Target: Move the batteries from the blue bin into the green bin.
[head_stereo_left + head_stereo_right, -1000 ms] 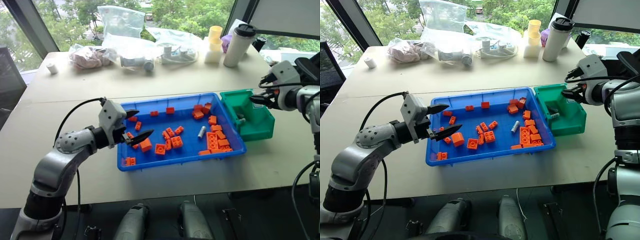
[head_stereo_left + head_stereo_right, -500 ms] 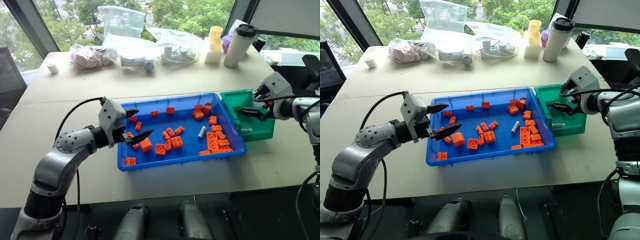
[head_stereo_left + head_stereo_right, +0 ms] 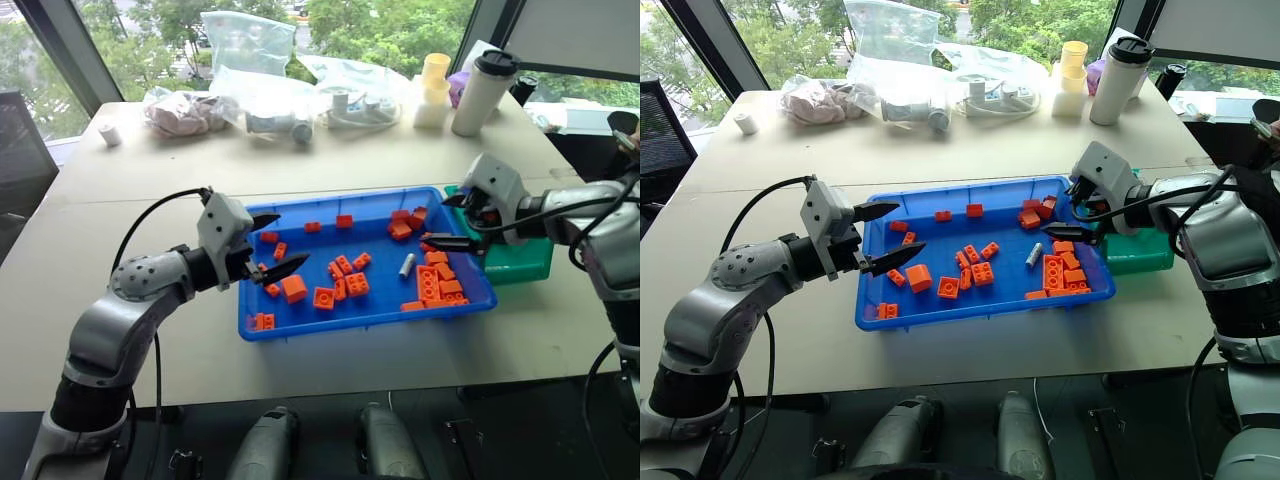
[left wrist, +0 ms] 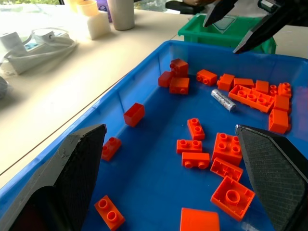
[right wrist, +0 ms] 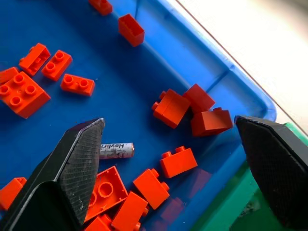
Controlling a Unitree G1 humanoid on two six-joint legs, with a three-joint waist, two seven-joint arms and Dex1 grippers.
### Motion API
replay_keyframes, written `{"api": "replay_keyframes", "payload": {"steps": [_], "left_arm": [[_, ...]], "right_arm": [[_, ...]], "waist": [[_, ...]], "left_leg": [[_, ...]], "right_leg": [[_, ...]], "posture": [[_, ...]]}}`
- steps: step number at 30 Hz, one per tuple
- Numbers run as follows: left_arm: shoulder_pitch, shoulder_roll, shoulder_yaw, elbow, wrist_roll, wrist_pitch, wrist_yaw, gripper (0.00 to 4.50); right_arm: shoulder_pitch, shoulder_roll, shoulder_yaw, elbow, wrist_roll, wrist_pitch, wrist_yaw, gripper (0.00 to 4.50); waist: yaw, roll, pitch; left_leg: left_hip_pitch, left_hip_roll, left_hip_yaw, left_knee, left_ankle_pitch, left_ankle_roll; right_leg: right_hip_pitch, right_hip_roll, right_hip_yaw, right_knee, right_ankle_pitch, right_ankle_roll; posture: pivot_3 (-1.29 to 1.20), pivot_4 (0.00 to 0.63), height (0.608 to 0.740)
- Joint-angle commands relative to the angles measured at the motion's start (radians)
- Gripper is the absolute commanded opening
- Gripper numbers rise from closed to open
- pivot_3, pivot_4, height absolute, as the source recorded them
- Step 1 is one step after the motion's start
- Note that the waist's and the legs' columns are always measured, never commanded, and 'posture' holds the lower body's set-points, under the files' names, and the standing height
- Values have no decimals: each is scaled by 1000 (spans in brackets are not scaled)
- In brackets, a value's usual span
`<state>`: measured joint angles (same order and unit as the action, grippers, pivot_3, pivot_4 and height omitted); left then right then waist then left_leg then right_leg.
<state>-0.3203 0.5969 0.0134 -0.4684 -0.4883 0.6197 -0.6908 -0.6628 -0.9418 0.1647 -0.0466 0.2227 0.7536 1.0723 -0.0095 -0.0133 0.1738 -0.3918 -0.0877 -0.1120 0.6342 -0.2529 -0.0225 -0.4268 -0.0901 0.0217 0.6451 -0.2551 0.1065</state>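
One battery (image 3: 406, 265) is visible in the blue bin (image 3: 300, 325), a silver cylinder lying flat on the tray floor in its right half, just left of the stack of orange bricks (image 3: 436, 284) along the right wall. Its long axis runs from the near edge toward the far right corner, slightly slanted.

The left gripper (image 3: 268, 245) hangs over the bin's left end with its fingers spread and nothing between them, well apart from the battery, with many bricks between.

Further back, the right gripper (image 3: 447, 222) hovers above the bin's far right corner, jaws wide and empty, pointing down and toward the left. The battery lies just beside it, on the near-left side; in the right wrist view it sits (image 5: 115, 150) against one finger (image 5: 72, 168) rather than centred between the two. The right arm is plainly the nearer one, and by my reading it must shift to straddle the cylinder across its length.

Behind that, the green bin (image 3: 520, 262) touches the blue bin's right wall.
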Motion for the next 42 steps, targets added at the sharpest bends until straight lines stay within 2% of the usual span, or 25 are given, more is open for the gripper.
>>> {"api": "replay_keyframes", "payload": {"steps": [1,5,11,24,27,30,35,40,42], "left_arm": [[-6,2,9,-20,0,-14,3,4500],[8,9,20,-32,-3,-7,10,4500],[15,7,26,-49,-13,1,21,4500],[34,18,34,-64,-16,7,28,4500],[25,15,27,-57,-12,5,29,4500],[15,14,24,-47,-10,1,26,4500],[14,19,22,-39,-6,-4,17,4500],[11,14,21,-40,-8,-3,19,4500],[10,13,20,-34,-3,-9,19,4500]], "right_arm": [[0,29,43,45,-7,-40,47,4474],[1,71,98,82,-37,-70,54,4474],[-35,143,112,194,-75,-84,29,4474],[-11,142,121,164,-116,-89,35,4474],[-5,144,120,156,-122,-87,29,3710],[1,147,122,149,-128,-74,25,2249],[4,134,103,102,-135,-76,6,2197],[-164,200,-90,157,-70,9,-158,2197],[-194,154,-134,197,-90,24,-196,2197]], "waist": [[-2,0,0],[-4,0,0],[0,0,0],[0,0,0],[-1,0,0],[-1,0,0],[-1,0,0],[-7,1,0],[-1,1,0]], "left_leg": [[0,0,0,0,0,0],[0,0,0,0,0,0],[0,0,0,0,0,-1],[0,0,0,0,0,-1],[0,0,0,0,0,-1],[0,0,0,0,0,-1],[0,0,-1,0,0,-1],[0,0,0,0,0,-1],[0,0,0,-1,1,-1]], "right_leg": [[0,0,0,0,0,0],[-1,0,0,0,0,0],[-1,0,0,0,0,0],[-1,0,0,0,0,0],[-1,0,0,0,0,0],[-1,0,0,0,0,0],[-1,0,0,0,0,0],[-1,0,1,1,0,0],[-2,1,1,2,0,0]], "posture": [[0,150,740],[0,150,740],[0,150,740],[0,150,740],[0,150,740],[0,150,740],[0,150,740],[0,150,740],[0,150,740]]}}
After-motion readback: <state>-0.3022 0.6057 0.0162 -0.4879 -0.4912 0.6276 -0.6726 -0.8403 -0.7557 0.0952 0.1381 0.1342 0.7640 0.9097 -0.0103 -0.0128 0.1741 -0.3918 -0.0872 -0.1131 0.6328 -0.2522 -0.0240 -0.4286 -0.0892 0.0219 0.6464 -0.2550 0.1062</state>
